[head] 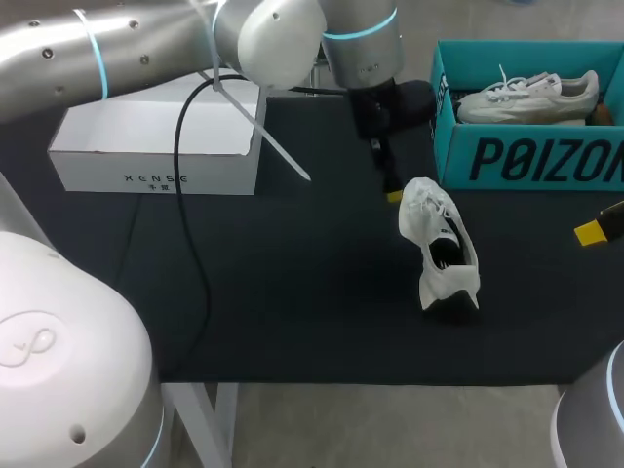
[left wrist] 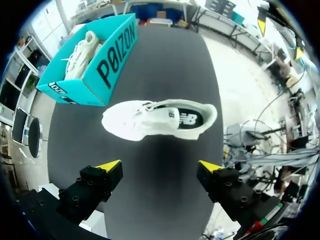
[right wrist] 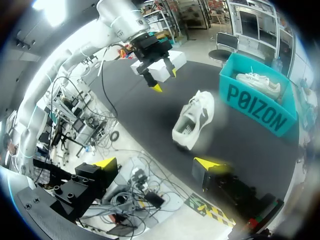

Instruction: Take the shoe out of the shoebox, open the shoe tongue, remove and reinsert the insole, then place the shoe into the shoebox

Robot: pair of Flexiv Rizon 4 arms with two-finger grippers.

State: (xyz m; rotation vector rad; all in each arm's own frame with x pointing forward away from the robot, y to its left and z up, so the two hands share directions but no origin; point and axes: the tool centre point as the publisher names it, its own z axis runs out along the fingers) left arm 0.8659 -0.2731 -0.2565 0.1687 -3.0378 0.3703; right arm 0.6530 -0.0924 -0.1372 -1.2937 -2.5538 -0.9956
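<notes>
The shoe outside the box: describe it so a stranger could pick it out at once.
Start at the teal shoebox at the far right of the black table. Just in front of its left corner, a white shoe lies alone on the table. Unlike its twin inside the box, it is out in the open, its insole showing.

Two shoes (head: 439, 246) (head: 531, 96), two boxes (head: 526, 161) (head: 156, 168)

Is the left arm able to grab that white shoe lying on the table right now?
Probably yes: the left gripper is open and the white shoe lies just ahead of it, with only bare table between them.
</notes>
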